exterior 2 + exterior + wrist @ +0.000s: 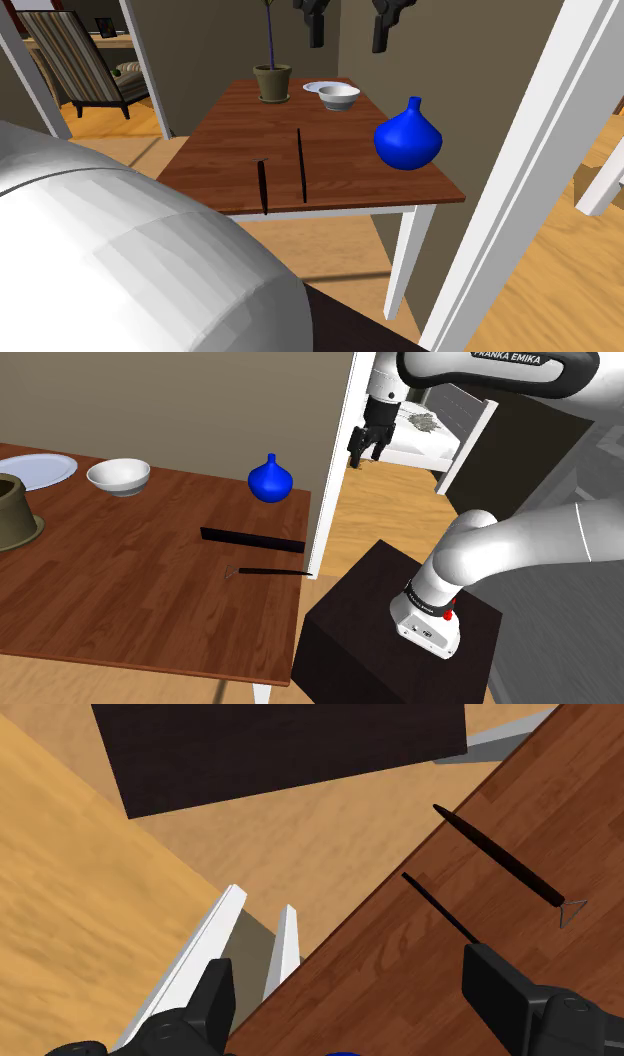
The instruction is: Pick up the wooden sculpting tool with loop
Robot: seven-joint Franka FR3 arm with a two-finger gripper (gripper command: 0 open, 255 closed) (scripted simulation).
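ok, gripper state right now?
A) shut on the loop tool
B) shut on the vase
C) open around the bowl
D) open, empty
D: in the wrist view the gripper has its fingers apart with nothing between them, and the loop tool lies untouched on the table.

Shoulder view: the left edge cuts the plant pot (15,512) at nine o'clock, and the loop on the sculpting tool (272,570) is too small to read. Second exterior view: the arm (120,270) covers the table (220,130) edge at seven o'clock. Wrist view: the blue vase (343,1053) is cut to a sliver.
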